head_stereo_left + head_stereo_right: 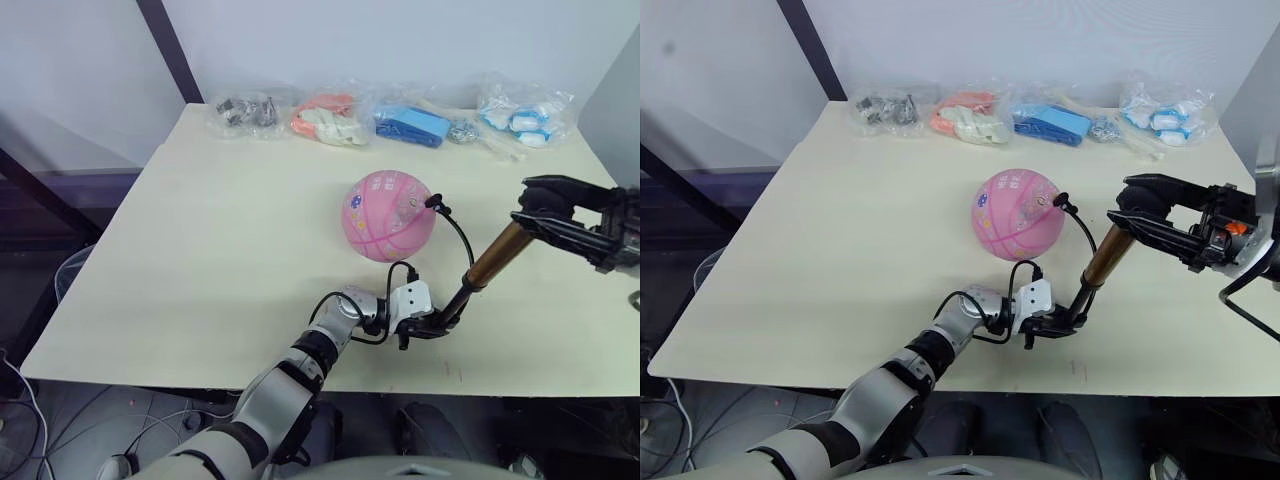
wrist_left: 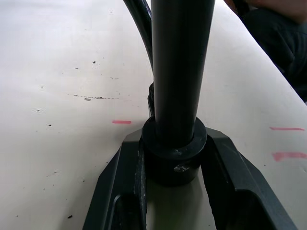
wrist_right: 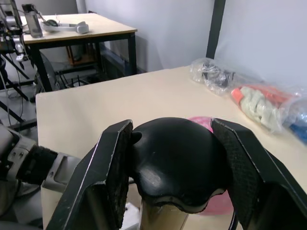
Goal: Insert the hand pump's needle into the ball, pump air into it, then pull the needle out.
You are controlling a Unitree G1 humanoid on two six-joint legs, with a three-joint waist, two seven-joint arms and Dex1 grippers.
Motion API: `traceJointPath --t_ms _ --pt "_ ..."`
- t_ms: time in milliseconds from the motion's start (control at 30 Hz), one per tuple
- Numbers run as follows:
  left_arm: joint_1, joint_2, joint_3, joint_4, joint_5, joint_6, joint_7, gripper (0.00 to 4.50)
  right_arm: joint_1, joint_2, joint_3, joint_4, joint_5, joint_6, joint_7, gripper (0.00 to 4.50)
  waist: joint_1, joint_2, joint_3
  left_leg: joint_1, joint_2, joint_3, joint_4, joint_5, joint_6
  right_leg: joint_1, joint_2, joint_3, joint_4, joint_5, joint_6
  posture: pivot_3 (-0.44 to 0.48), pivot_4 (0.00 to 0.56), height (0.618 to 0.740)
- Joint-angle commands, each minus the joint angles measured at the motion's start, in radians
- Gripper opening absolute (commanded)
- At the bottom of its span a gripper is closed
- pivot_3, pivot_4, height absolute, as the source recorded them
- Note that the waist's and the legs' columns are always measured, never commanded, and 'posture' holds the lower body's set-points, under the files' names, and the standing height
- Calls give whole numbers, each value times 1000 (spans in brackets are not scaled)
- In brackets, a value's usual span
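Right wrist view hides most of the pink rubber ball [image 3: 200,122] behind the bronze-gold hand pump's [image 1: 492,257] black handle, clamped by the right gripper [image 3: 171,163], while the left gripper [image 2: 173,167] pinches its base cap near the ball on the cream table [image 1: 200,250], clear bags [image 1: 330,118] along the far edge

the left claw [image 1: 432,325] has black fingers on a white block, behind it a silver wrist looped with black cable; the right claw [image 1: 1132,212] has black fingers, an orange spot behind them.
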Motion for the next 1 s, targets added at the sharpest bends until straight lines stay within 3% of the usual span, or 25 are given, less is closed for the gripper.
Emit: traceJointPath --t_ms 33,400,733,1000 --pt "29 17 -19 65 33 32 -16 1083 -34 -9 -70 -12 27 -6 -18 2118 2 0 0 0 0 0 0 0 0 0 0 0 0 0 0 0 150 740" --pt "29 11 -8 62 28 40 10 1083 204 167 234 -63 -284 -137 35 2118 3 -3 -1 1 1 0 0 0 0 0 1 0 0 0 0 0 150 740" --pt "32 17 -19 56 40 40 10 1083 292 338 478 117 -577 -364 52 2118 1 -9 -8 4 0 0 -1 0 0 2 2 0 0 0 0 0 150 740" --pt "34 18 -21 53 42 40 8 1083 258 382 470 120 -597 -386 23 2118 -8 -8 -12 5 0 0 -1 0 0 3 2 0 0 0 0 0 150 740"
